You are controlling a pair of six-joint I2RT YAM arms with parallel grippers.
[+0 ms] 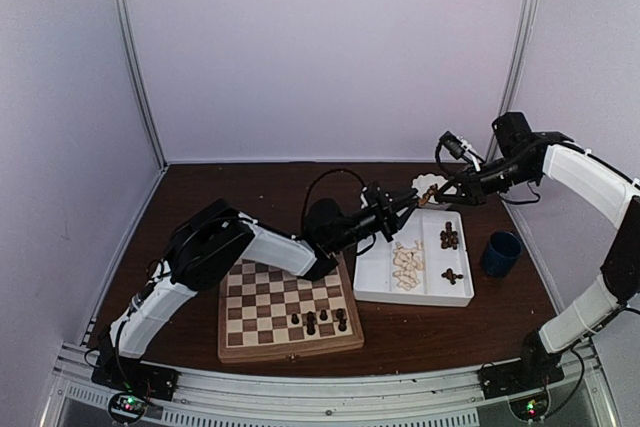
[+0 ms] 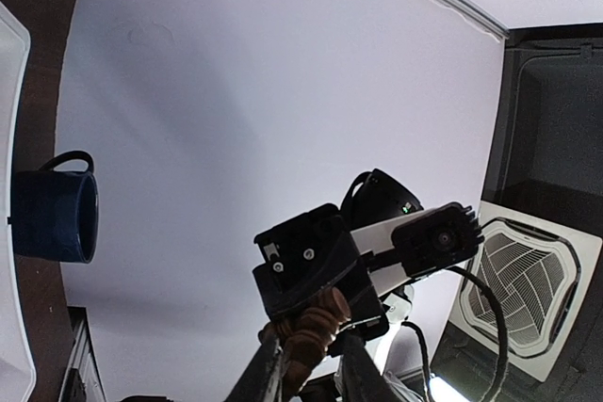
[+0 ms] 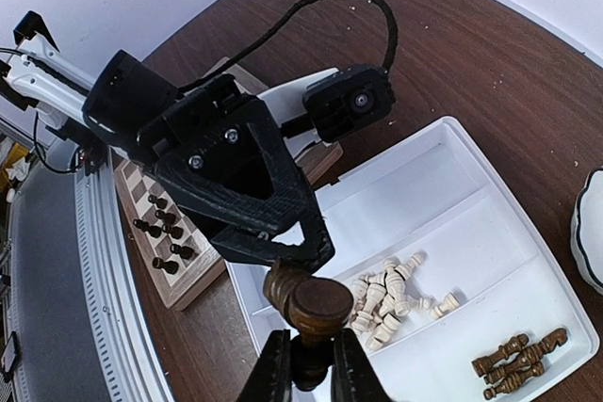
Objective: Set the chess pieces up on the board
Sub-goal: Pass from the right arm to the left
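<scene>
Seeing the piece point(image 3: 306, 303) roughly level above the tray point(image 3: 452, 185), base clamped in our right gripper point(image 3: 309, 369), head toward our left gripper point(image 3: 294, 259), its grip unclear.

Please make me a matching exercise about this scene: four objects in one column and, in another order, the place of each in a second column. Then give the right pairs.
1. cream chess pieces
2. blue mug
3. white dish
4. lifted dark chess piece

A. between the left claw and the right claw
B. on the table, right of the tray
C. in the tray's middle compartment
D. at the tray's far side

Pairs: 1-C, 2-B, 3-D, 4-A.
</scene>
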